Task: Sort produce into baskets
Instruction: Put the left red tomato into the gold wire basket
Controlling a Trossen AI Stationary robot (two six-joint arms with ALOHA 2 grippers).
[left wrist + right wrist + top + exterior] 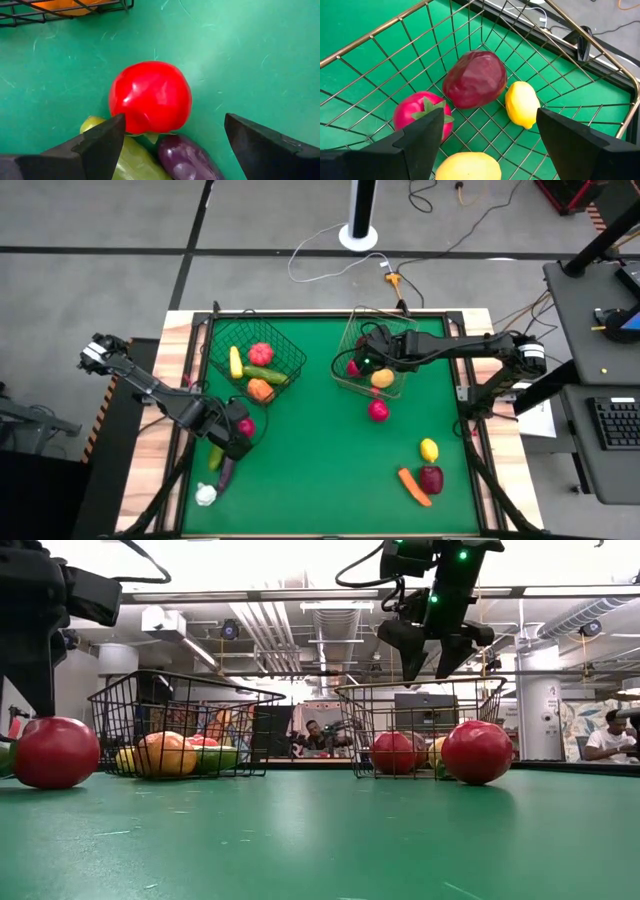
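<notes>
Mid-sort on the green felt counter (320, 470): both tools spread wide and empty, one over each end of the job.

High view: left tool (236, 432) low beside a glossy red round tomato (246, 426), near the dark wire basket (283, 346); right tool (366, 356) above the pale wire basket (350, 330). Low view: right tool (430, 658) hanging clear over that basket, jaws apart. Left wrist view: tomato (150, 97) resting on felt between the parted fingers (97, 142), ungripped, touching a pale green vegetable and a purple eggplant (187, 160). Right wrist view: dark red fruit (474, 79), yellow lemon (522, 104) and pink-red fruit inside the mesh. Likely next: closing on the tomato squarely, since smooth and prone to roll.
</notes>
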